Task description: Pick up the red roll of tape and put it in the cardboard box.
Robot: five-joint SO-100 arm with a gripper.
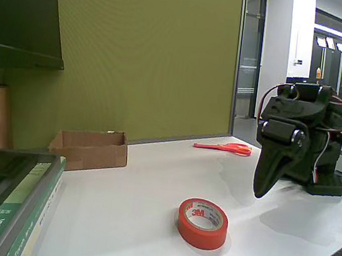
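Red roll of tape (203, 223) flat on table (134, 223), end effector (262, 188) off to the right and behind it, seemingly closed, empty.

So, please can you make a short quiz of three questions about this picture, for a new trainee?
1. True or false: the red roll of tape lies inside the cardboard box.
2. Which thing lies farthest back on the white table? A) the tape B) the scissors C) the robot's hand
3. Fill in: the letters printed on the tape's white core are ____.

Key:
1. False; the tape lies flat on the table, apart from the box and nearer the camera.
2. B; the scissors lie near the table's far edge.
3. 3M
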